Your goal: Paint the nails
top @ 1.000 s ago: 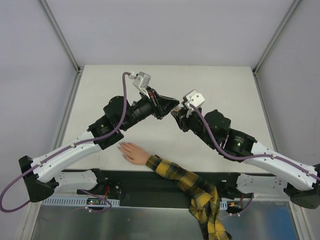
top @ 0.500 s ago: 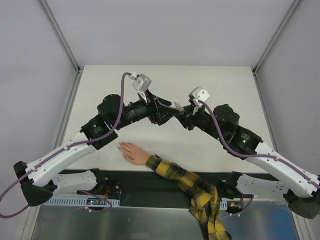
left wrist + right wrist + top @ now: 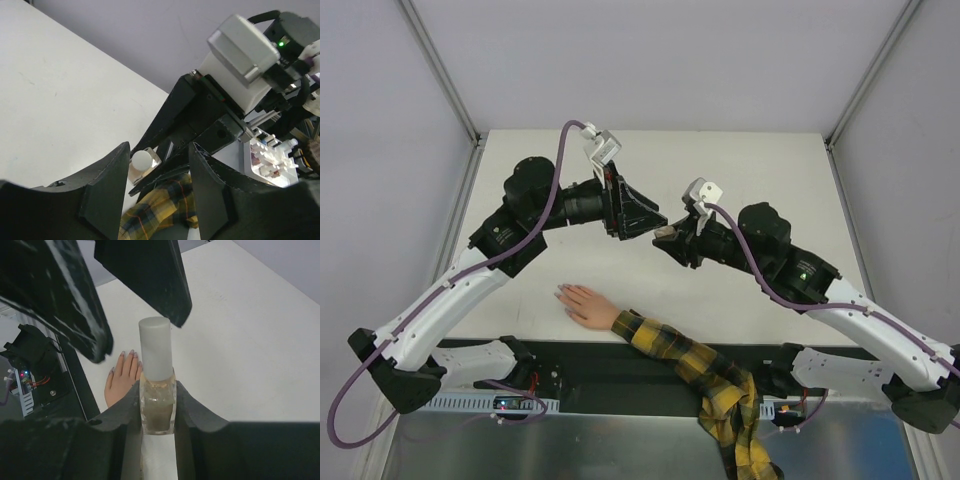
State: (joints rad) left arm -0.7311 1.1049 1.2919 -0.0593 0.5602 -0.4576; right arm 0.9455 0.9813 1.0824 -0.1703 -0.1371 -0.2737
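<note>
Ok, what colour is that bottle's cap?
Pale grey cap on the bottle, clearest in the right wrist view.

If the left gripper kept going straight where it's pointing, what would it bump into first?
Most likely the white cap of the polish bottle that the right gripper holds. The left gripper is open and the cap shows between its fingers, just ahead; depth is hard to judge.

This is a robotics lab test cell. A bare white tabletop [image 3: 770,170] sits boxed in by plain grey panels [image 3: 650,60] on aluminium frame posts [image 3: 438,70]. Two white-and-black arms, left arm [image 3: 450,300] and right arm [image 3: 865,325], are bolted at its near edge, with loose purple cables [image 3: 558,185] and an exposed circuit board [image 3: 510,403] below.
</note>
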